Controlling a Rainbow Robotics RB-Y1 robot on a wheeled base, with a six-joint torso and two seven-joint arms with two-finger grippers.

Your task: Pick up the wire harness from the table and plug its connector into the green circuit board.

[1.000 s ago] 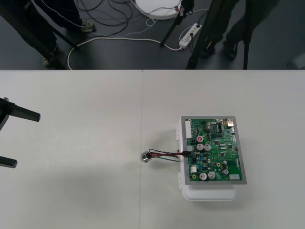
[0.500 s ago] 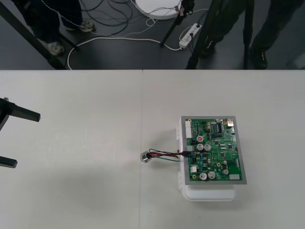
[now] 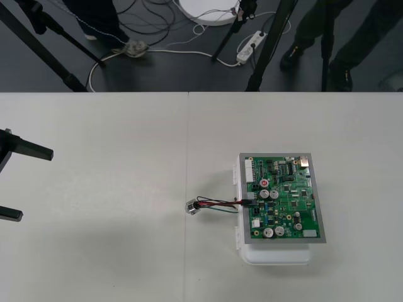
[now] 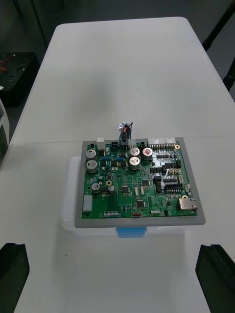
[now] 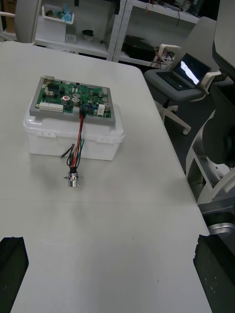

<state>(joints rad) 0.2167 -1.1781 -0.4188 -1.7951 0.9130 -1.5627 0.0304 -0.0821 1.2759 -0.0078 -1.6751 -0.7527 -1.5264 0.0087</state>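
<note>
Nothing's budged since a second ago: our harness [image 3: 217, 204] is plugged into the board [image 3: 286, 192] on its base [image 3: 277, 255], socket [image 3: 192, 206] lying on the table [image 3: 113, 251] beside it. Left gripper [image 3: 34, 184] and right gripper [image 4: 115, 274] both spread wide, holding nothing.

The front view looks steeply down from high over the table [image 3: 113, 264], far enough off to take in the board [image 3: 283, 198], the harness [image 3: 211, 204] and the left gripper [image 3: 36, 184] at the side. The right wrist view tilts down from just behind the right gripper [image 4: 115, 274], with the board close ahead and the harness beyond it. The left wrist view looks out lower and from farther back, harness ahead of its gripper, board behind that. All three share board and harness
</note>
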